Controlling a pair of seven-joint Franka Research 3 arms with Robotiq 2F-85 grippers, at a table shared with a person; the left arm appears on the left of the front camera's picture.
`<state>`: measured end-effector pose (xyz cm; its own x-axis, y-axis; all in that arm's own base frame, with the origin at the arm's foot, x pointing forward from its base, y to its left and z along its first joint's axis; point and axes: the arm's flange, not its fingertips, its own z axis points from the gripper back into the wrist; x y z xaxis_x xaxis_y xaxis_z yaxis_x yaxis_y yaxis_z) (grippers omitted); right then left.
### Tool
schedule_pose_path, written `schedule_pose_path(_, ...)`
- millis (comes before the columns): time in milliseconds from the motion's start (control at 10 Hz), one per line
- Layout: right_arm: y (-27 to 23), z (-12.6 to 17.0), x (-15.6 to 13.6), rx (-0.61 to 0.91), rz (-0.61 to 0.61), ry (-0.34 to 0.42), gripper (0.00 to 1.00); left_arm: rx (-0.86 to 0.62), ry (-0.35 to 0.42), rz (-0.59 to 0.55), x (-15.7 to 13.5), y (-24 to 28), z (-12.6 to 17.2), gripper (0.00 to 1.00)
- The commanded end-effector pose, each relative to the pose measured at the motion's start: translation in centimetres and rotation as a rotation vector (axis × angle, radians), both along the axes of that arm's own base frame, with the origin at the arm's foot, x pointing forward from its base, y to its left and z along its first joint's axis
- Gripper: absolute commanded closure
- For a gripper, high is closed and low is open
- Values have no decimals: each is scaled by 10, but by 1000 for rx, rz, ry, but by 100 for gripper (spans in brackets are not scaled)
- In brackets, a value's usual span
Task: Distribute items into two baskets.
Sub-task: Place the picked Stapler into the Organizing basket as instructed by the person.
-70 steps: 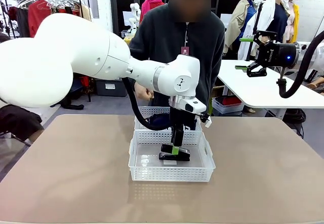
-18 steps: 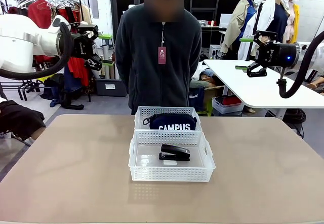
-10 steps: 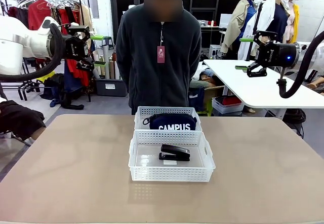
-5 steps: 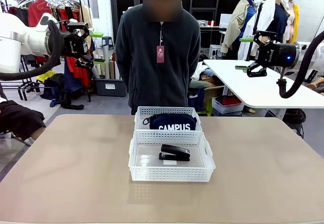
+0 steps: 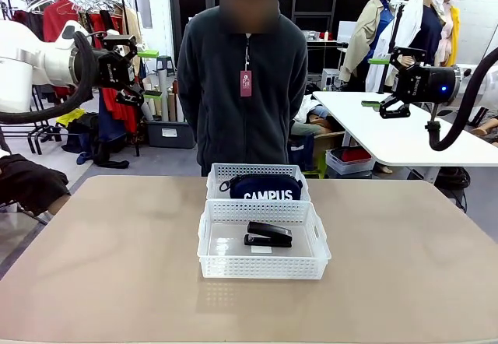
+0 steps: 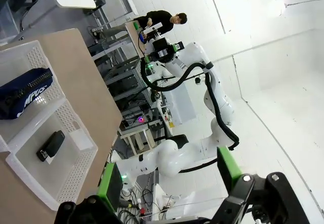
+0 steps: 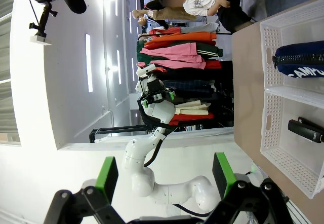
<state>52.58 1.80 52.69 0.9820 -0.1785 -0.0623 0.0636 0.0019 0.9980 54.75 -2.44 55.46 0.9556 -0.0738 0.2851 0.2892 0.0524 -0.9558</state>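
**Translucent white baskets filled, both tools raised and apart**

Beige, matte tabletop point(image 5: 109, 266) carrying two matching translucent white rectangular plastic baskets with lattice sides, set touching end to end at the middle. Nearer basket point(image 5: 263, 268) holding a small black desk stapler point(image 5: 268, 234), lying flat on the basket floor, roughly centred. Farther basket point(image 5: 226, 171) holding a navy blue soft zip pouch with white "CAMPUS" lettering point(image 5: 267, 186), filling most of that basket, lettering turned toward the robot's side. Behind the farther basket, at the far edge of the tabletop, a person in a dark fleece jacket point(image 5: 245, 87) standing upright, a small maroon tag hanging at chest height.

Left tool point(image 5: 144, 71) held high above the left side, well apart from the baskets, black fingers with green pads spread wide and nothing between them. Right tool point(image 5: 379, 82) held high at the right, likewise well apart from the baskets, fingers spread and holding nothing.

From the left wrist: green-padded fingers parted at the bottom edge, both baskets far off at the left, pouch point(image 6: 23, 93) in one, stapler point(image 6: 50, 146) in the other. From the right wrist: parted fingers again, baskets at the right edge, pouch point(image 7: 298, 63) and stapler point(image 7: 306, 129) each in a separate basket.
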Motion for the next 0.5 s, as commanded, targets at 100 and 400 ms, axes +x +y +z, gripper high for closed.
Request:
schedule_pose_path(100,2,2,-2,11,-16,0,0,0,-1,1,-1,1,2,0)
schedule_pose_path(400,2,2,-2,11,-16,0,0,0,-1,1,-1,1,2,0)
